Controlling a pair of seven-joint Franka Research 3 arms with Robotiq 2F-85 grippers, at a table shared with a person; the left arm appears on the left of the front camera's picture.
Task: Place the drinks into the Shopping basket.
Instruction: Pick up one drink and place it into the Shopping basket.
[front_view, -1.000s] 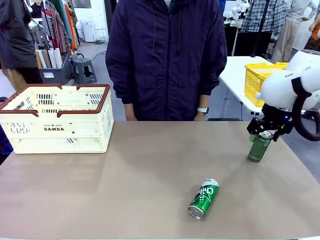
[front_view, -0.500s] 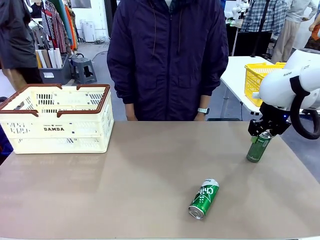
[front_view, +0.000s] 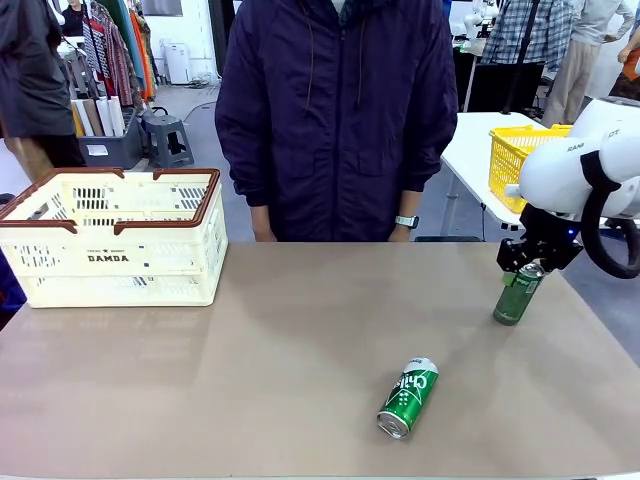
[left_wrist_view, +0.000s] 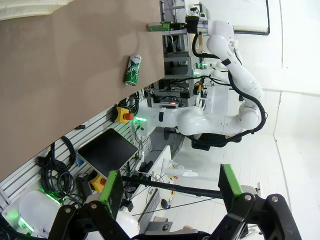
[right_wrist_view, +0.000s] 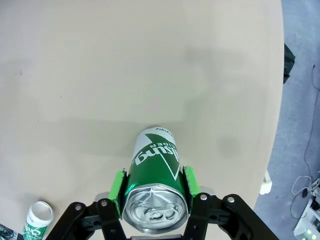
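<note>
A green drink can (front_view: 517, 295) stands a little tilted near the table's right edge. My right gripper (front_view: 530, 262) is shut on its upper part. In the right wrist view the green pads (right_wrist_view: 118, 187) press both sides of this can (right_wrist_view: 156, 160), whose silver top faces the camera. A second green can (front_view: 408, 397) lies on its side near the front middle of the table, also seen as a can (right_wrist_view: 39, 218) and a can (left_wrist_view: 133, 70). The cream Shopping basket (front_view: 115, 262) with a brown rim stands at the far left. My left gripper (left_wrist_view: 170, 187) is open and holds nothing, well off the table.
A person in a dark jacket (front_view: 335, 110) stands at the far edge, hands down behind the table. A yellow mesh basket (front_view: 520, 150) sits on another table at the back right. The tabletop (front_view: 250, 340) between basket and cans is bare.
My right gripper has closed on the upright green can, which shifted slightly left. The lying can and the basket have not moved.
</note>
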